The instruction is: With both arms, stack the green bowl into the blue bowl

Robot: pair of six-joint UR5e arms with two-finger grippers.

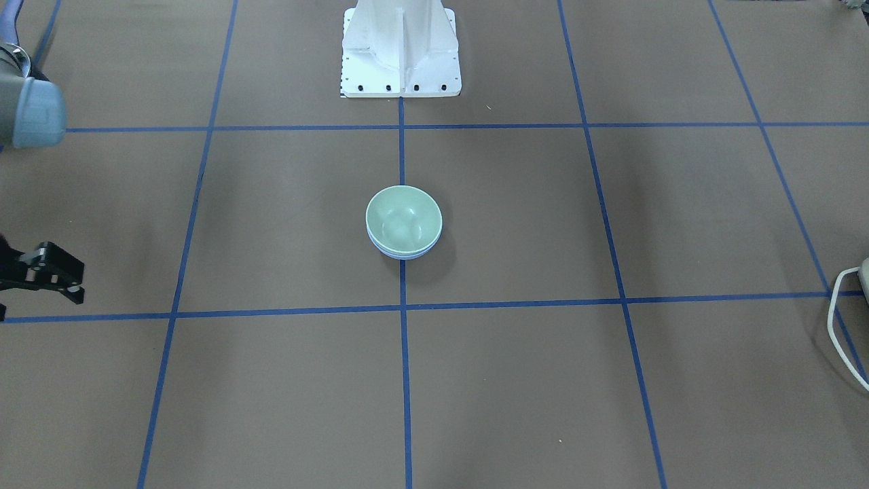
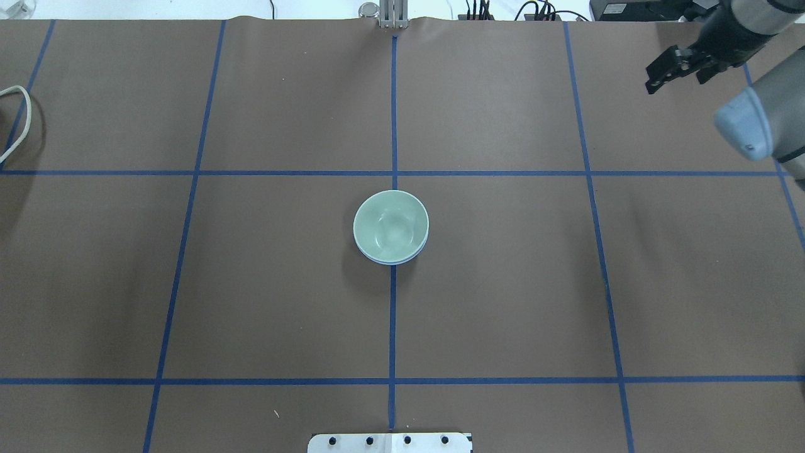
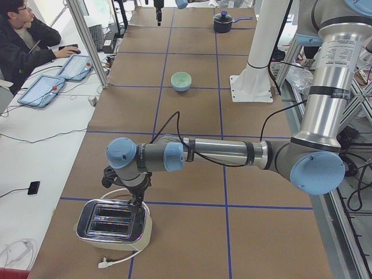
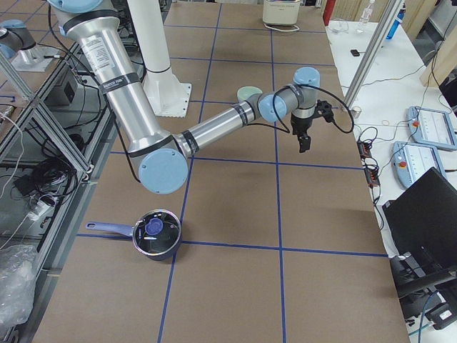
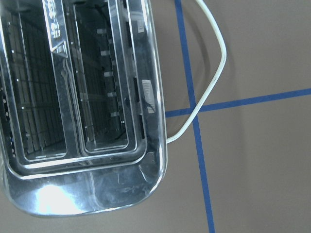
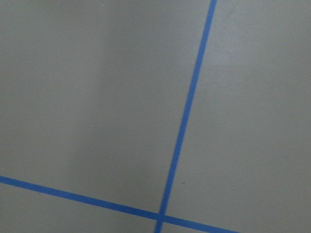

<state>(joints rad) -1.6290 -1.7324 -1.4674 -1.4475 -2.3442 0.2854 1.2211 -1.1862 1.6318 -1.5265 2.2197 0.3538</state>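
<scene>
The pale green bowl [image 1: 404, 219] sits nested inside the blue bowl [image 1: 405, 255] at the table's centre, on the middle tape line. Only the blue bowl's rim shows under the green bowl. The stack also shows in the overhead view, green bowl [image 2: 390, 225] over blue rim [image 2: 394, 260], and in the exterior left view [image 3: 181, 81]. My right gripper [image 1: 80, 283] is open and empty, far off to the side of the bowls, also seen overhead [image 2: 660, 74]. My left gripper [image 3: 136, 196] hangs over a toaster, far from the bowls; I cannot tell whether it is open or shut.
A chrome toaster [image 5: 82, 111] with a white cord [image 2: 19, 119] stands at the table's left end. A dark pot with a lid [image 4: 156, 234] sits at the right end. The white base plate [image 1: 400, 75] is behind the bowls. An operator [image 3: 23, 40] sits beside the table.
</scene>
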